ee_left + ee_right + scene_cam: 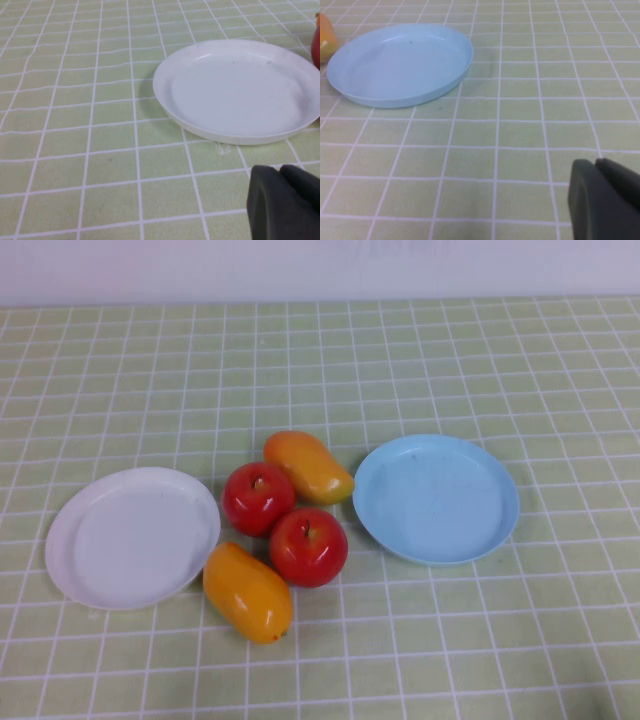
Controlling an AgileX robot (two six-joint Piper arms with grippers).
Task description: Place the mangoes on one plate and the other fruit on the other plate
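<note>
Two mangoes lie on the table between the plates, one (308, 467) at the back next to the light blue plate (436, 498), the other (248, 592) at the front beside the white plate (130, 537). Two red apples (258, 498) (308, 546) sit touching between the mangoes. Both plates hold nothing. Neither arm shows in the high view. My left gripper (280, 172) is shut and holds nothing, hovering a short way from the white plate (240, 90). My right gripper (596, 165) is likewise shut with nothing in it, well back from the blue plate (400, 65).
A green cloth with a white grid (450, 640) covers the whole table. A white wall (320, 265) runs along the back edge. A sliver of an apple (316, 47) shows in the left wrist view, a sliver of a mango (326, 37) in the right.
</note>
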